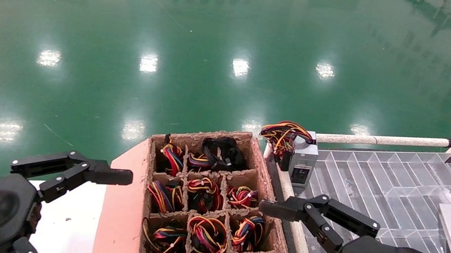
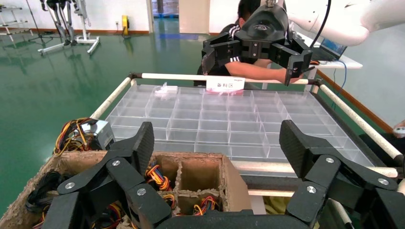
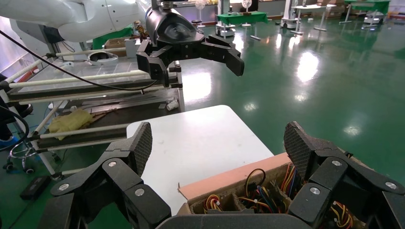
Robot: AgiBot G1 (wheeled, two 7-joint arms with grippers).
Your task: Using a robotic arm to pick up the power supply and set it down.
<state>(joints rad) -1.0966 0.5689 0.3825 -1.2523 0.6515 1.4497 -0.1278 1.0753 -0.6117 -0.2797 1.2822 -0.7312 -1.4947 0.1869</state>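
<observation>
The power supply is in view beside the carton: the brown carton [image 1: 265, 176] shows only tied wire bundles [image 1: 208, 232] in its compartments, with no grey box among them. My left gripper [image 1: 113, 222] hangs open and empty over the carton's left flap; its own view looks across the carton [image 2: 239, 186] between its fingertips [image 2: 217, 143]. On the other side, my right gripper [image 1: 274, 249] is open and empty above the carton's right wall. Its wrist view looks over the carton's corner [image 3: 229, 183] past its fingertips [image 3: 218, 143].
A grey metal box with orange-yellow-black wires [image 1: 303, 161] stands at the far left corner of the clear partitioned tray [image 1: 384, 179]. White rails [image 1: 386, 139] frame the tray. A white table [image 1: 70, 219] lies left of the carton. A person [image 2: 248, 67] sits behind the tray.
</observation>
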